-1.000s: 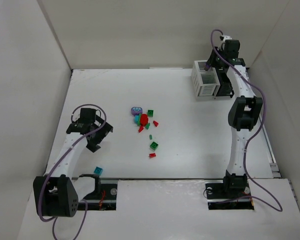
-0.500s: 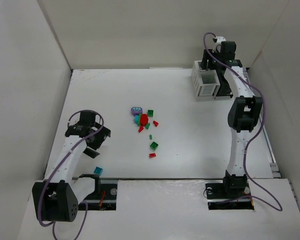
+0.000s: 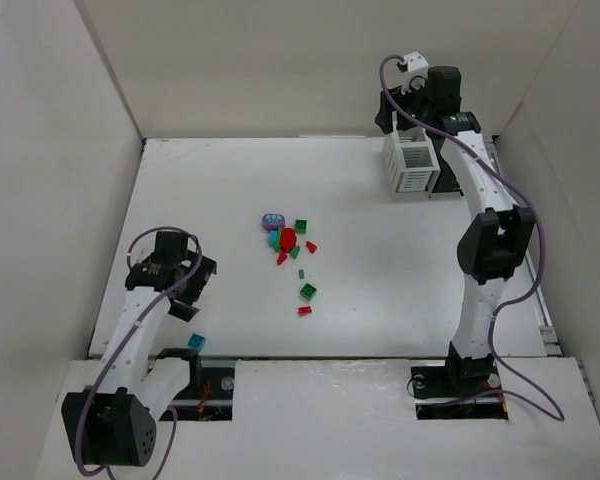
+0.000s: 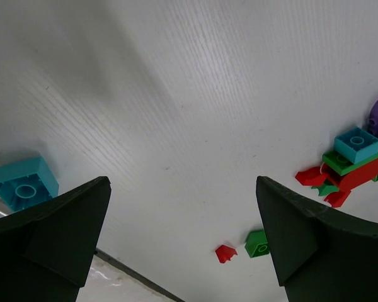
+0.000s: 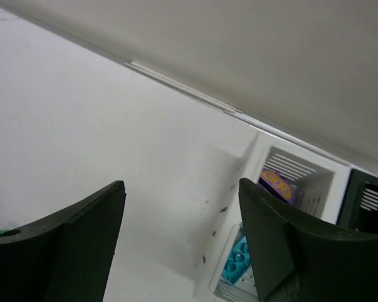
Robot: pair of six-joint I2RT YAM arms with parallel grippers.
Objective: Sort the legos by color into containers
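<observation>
At the far right corner of the white table, the right gripper hangs raised close to the white slatted square plastic bin. Its two dark fingers are spread apart with nothing between them. A black slatted bin is joined to the white one's side. The right wrist view shows a teal studded brick and a purple piece with orange marks lying inside the white bin.

Most of the small loose plastic legos lie scattered near the middle of the table, well apart from both bins. A purple rounded piece, a green brick and a red piece sit close together. Another green brick and a small red bit lie nearer the arms.

The left gripper hovers low over the table's near left part, fingers wide and empty. A lone teal square brick lies just beside one finger, partly hidden by it, near the table's front edge. The two do not touch.
</observation>
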